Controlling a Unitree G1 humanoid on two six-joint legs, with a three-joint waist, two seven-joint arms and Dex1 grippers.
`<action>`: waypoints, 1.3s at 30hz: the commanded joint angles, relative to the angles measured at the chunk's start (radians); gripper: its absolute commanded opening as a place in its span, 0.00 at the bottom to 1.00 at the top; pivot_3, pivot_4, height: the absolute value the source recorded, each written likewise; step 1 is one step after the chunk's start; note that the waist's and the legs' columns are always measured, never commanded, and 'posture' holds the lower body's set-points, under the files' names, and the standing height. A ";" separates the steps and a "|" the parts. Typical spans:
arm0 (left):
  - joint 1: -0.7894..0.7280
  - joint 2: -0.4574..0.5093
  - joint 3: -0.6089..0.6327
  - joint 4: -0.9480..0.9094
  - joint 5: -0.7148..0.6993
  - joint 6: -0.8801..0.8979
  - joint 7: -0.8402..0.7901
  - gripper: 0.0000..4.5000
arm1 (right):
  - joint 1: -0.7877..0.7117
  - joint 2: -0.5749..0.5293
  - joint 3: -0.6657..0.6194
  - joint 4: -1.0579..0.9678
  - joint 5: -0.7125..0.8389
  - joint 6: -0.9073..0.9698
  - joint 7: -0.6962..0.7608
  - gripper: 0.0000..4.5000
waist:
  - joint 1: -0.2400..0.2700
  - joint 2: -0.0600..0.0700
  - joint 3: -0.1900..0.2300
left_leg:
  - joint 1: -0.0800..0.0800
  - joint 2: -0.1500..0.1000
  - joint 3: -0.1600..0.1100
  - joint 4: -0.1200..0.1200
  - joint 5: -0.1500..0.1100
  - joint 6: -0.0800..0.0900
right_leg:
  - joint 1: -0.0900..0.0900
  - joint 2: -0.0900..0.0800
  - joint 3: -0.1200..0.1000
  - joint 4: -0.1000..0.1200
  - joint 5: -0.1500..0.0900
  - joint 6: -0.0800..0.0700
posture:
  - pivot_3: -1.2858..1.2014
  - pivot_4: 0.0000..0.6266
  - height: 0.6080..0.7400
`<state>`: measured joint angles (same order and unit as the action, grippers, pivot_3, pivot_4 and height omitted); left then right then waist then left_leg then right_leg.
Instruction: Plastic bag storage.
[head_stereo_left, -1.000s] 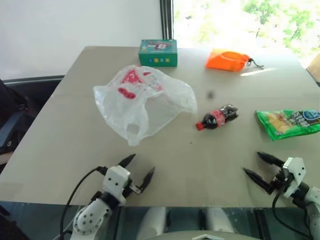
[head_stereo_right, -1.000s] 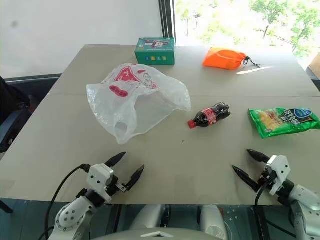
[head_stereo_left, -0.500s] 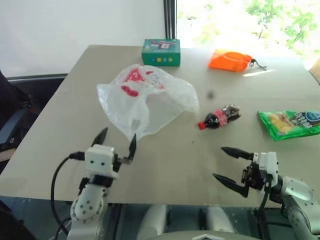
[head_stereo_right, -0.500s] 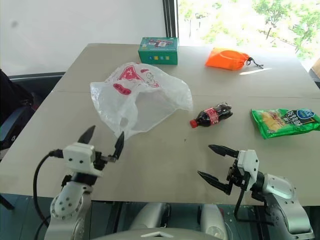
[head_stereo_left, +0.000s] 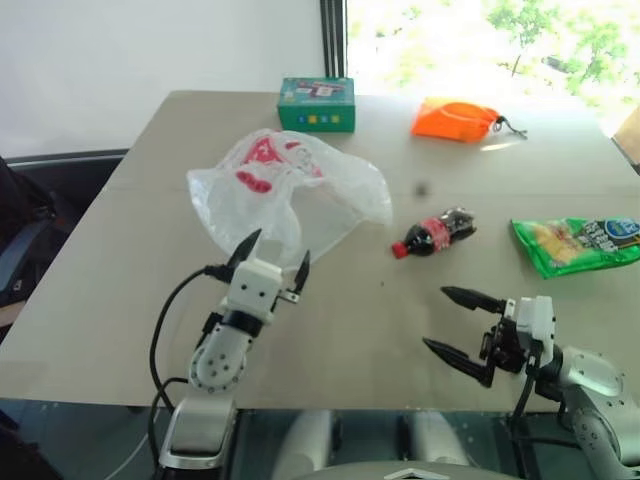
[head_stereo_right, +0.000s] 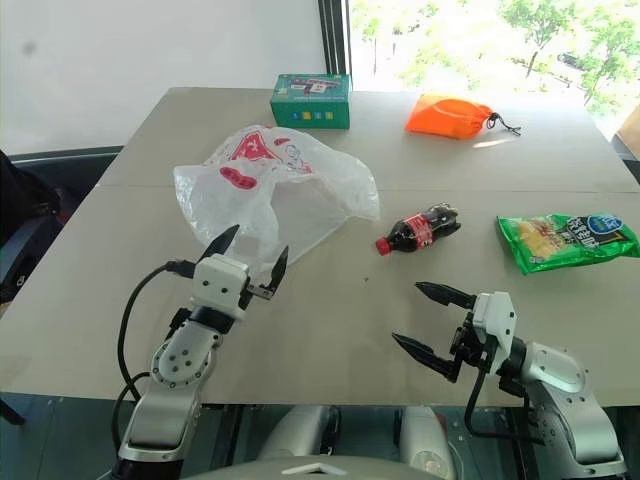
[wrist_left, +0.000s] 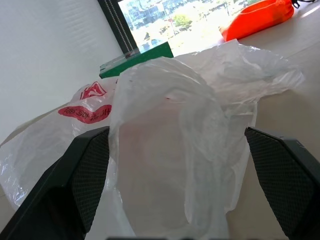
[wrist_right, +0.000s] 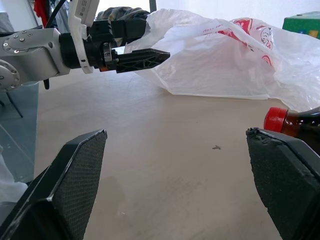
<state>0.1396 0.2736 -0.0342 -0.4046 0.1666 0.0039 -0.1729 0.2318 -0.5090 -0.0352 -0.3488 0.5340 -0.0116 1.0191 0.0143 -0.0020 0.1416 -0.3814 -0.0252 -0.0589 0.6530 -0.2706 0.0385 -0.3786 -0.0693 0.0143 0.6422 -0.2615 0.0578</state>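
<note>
The plastic bag (head_stereo_left: 290, 195), crinkly translucent white with red print, lies spread on the tan table (head_stereo_left: 120, 300), left of centre. My left gripper (head_stereo_left: 278, 250) is open, pointing forward at the bag's near edge. In the left wrist view a loop of the bag (wrist_left: 170, 145) stands between the spread fingers (wrist_left: 90, 175); I cannot tell whether they touch it. My right gripper (head_stereo_left: 437, 318) hovers open over the front right of the table, pointing leftward, with nothing between its fingers (wrist_right: 70, 185). It is well apart from the bag.
A small cola bottle (head_stereo_left: 432, 234) lies on its side right of the bag. A green snack packet (head_stereo_left: 580, 244) is at the right edge. A green box (head_stereo_left: 316, 105) and an orange pouch (head_stereo_left: 455, 120) sit at the far side.
My left gripper has risen and gone forward from the table's front edge to the bag's near edge. The right gripper swung leftward, then held still. Both stay open.
</note>
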 joint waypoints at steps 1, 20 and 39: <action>-0.026 -0.014 0.033 0.014 0.010 0.007 0.038 0.99 | 0.004 0.010 -0.006 -0.018 0.001 -0.025 -0.007 1.00 | 0.001 0.000 0.000 | 0.000 0.000 0.000 0.000 0.000 0.000 | 0.000 0.000 0.000 0.000 0.000 0.000 | 0.52 0.24 1.00; -0.070 -0.078 0.055 0.055 -0.089 -0.005 0.033 0.02 | -0.241 0.021 -0.034 0.174 -0.228 -0.092 -0.189 1.00 | -0.001 -0.001 0.001 | 0.000 -0.001 0.000 0.000 0.000 -0.001 | 0.000 0.000 0.000 0.001 0.000 0.000 | 0.52 0.24 1.00; -0.048 -0.056 0.090 0.053 -0.168 -0.031 -0.022 0.02 | -1.080 -0.176 0.445 0.904 -0.925 -0.458 -0.051 1.00 | -0.026 -0.001 0.004 | -0.001 0.000 0.004 0.000 0.004 -0.006 | -0.003 0.001 0.002 0.000 0.000 0.000 | 0.52 0.24 1.00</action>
<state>0.0940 0.2106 0.0480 -0.3275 -0.0036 -0.0006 -0.1962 -0.8263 -0.6914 0.3873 0.5307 -0.3700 -0.4366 0.9538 -0.0120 -0.0027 0.1454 -0.3819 -0.0251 -0.0553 0.6527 -0.2668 0.0323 -0.3812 -0.0686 0.0164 0.6425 -0.2613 0.0580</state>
